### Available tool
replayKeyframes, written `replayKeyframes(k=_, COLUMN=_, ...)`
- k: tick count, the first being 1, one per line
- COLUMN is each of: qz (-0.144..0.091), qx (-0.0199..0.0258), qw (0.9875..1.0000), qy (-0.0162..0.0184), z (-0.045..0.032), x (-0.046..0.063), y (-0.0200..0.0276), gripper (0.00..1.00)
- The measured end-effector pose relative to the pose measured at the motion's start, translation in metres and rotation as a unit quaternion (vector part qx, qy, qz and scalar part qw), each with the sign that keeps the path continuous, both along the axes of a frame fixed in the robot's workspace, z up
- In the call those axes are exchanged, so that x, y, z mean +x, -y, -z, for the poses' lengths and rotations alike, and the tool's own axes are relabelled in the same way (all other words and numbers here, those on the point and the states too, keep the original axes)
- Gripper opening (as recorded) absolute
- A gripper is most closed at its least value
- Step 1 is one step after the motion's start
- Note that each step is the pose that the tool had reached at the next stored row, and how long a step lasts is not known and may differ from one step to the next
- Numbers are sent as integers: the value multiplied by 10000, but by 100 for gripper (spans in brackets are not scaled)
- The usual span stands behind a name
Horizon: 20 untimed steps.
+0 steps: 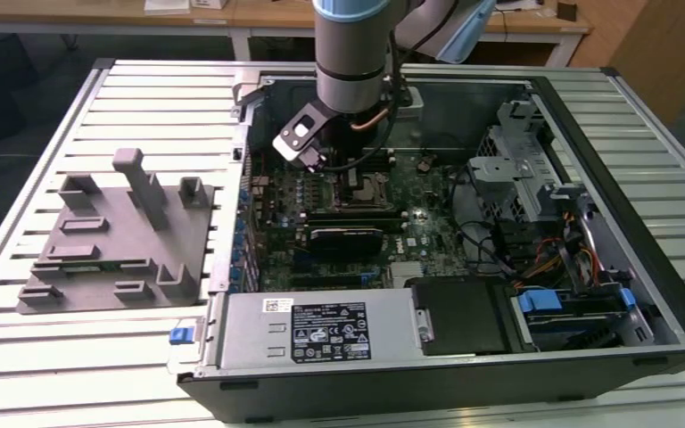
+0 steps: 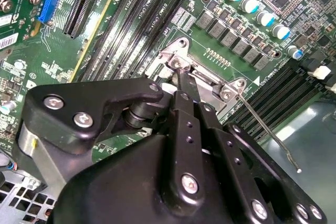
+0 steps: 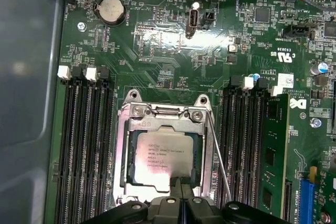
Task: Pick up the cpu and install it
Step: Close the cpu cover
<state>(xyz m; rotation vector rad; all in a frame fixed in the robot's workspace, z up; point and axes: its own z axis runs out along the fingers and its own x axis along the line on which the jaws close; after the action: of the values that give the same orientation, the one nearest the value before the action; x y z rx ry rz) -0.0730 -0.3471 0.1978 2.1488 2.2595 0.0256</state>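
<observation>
1. We're down inside the open computer case [image 1: 628, 294], and the arm [image 1: 352, 62] reaches straight in over the motherboard [image 3: 157, 51].
2. The gripper [image 3: 181, 183] has its fingers pinched tight together. There's no gap between them in either wrist view, and nothing is clamped there.
3. There's the cpu [image 3: 164, 156], lying flat inside the socket frame [image 3: 122, 150], directly ahead of the fingertips. The tips sit over its nearest edge; whether they actually press on it, we cannot tell.
4. From the second wrist view we look along the back of the gripper [image 2: 180, 74], and the tips come down right at the socket frame [image 2: 176, 51].
5. A thin lever rod [image 3: 218, 156] runs alongside the frame, just beside the hand, with its free end clear of the board [image 2: 273, 140].
6. Memory slots [image 3: 86, 145] flank the hand on both sides, and one memory module [image 3: 275, 150] sits farther out.
7. Well apart from the hand, outside the case, the grey plastic fixture [image 1: 117, 241] stands on the slatted table [image 1: 69, 357].
</observation>
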Motion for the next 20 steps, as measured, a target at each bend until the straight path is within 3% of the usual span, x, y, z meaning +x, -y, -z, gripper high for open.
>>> replayKeyframes(k=8, qz=-1, qx=0, qw=10000, qy=-2, z=-133, x=2, y=0, gripper=11)
replayKeyframes(k=20, qz=-1, qx=2, qw=10000, qy=-3, z=-133, x=154, y=-5, gripper=11)
